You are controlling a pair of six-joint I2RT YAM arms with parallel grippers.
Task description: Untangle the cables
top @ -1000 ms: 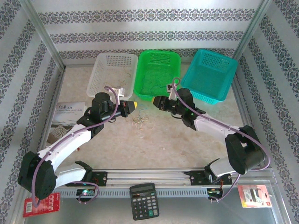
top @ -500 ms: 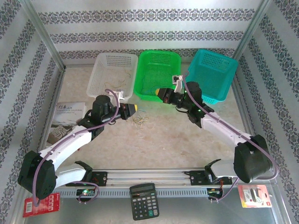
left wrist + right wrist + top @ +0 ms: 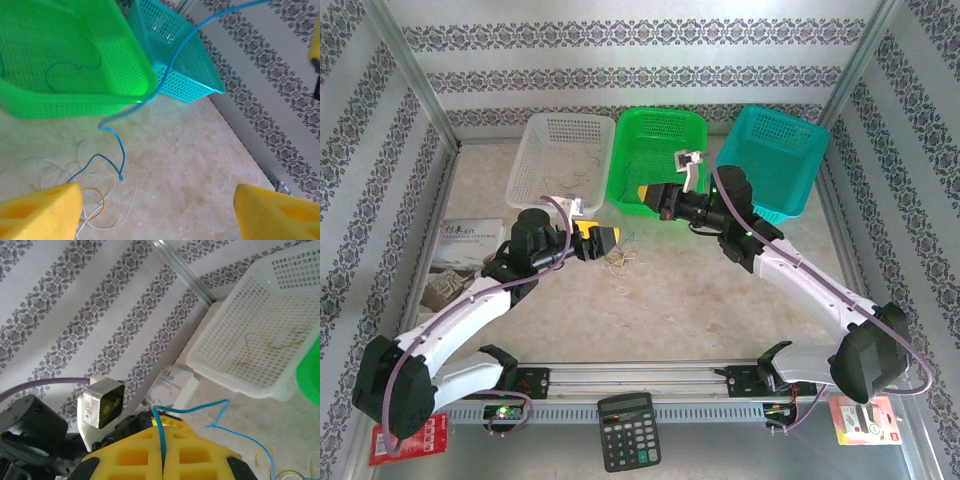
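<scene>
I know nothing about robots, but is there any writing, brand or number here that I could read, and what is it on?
Nothing reads with certainty.
booklet: a dark title line on the cover, too blurred to read.
calculator: key markings too small.
red card: white marks, too small.
packet: print blurred.

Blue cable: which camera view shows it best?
Left wrist: the blue cable hangs nearly whole, down to the tangle on the table. Right wrist shows the right gripper, jaws shut, pinching its upper part. Top view: too thin to tell.
</scene>
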